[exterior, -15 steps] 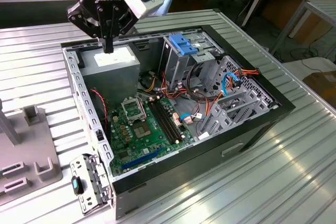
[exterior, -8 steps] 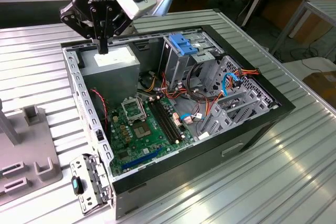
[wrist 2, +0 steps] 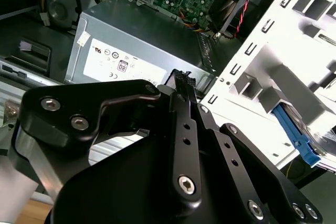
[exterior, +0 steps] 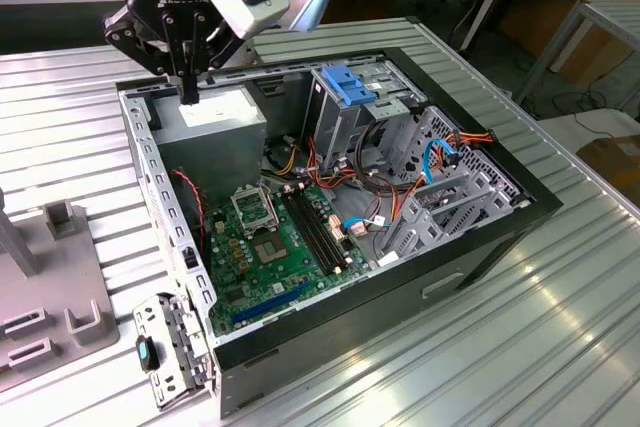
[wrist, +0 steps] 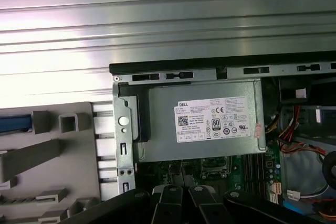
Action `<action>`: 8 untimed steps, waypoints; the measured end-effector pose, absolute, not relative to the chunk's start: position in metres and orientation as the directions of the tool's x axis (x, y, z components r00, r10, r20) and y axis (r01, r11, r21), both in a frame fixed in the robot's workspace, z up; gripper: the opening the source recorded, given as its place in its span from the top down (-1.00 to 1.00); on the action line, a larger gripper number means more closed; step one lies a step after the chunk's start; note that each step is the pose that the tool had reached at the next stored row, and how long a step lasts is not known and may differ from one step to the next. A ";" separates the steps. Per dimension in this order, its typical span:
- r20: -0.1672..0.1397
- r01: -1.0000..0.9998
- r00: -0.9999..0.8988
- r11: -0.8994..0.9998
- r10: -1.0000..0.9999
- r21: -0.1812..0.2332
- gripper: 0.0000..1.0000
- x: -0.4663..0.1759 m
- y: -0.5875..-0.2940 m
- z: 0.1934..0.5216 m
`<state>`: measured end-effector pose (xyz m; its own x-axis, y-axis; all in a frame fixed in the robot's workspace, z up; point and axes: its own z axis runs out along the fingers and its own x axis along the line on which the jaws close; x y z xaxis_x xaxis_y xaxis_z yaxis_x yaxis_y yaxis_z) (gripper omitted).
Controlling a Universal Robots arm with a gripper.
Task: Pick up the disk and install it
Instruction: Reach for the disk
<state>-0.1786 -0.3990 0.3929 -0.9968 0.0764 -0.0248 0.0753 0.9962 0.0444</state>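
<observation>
- Gripper (exterior: 187,95), fingers seemingly closed and empty, hovers over the power supply (exterior: 215,119).
- Disk (wrist: 11,123) sits in the grey fixture (wrist: 63,156) beside the computer case (exterior: 400,277).
- Pickup not begun; it likely calls for opening over the disk.

Computer case (exterior: 480,247): laid open on the ribbed metal worktop (exterior: 500,357).
Power-supply box (exterior: 215,125): seated in a case corner, white label upward.
Motherboard (exterior: 285,247): green, set beside the box.
Grey fixture (exterior: 50,292): placed beside the case.
</observation>
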 end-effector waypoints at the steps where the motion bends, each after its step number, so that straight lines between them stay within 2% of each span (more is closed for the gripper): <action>1: -0.025 0.075 -0.997 0.996 0.076 0.044 0.79 -0.180 -0.399 0.393; 8: -0.025 0.075 -0.997 0.996 0.076 0.044 0.79 -0.201 -0.399 0.393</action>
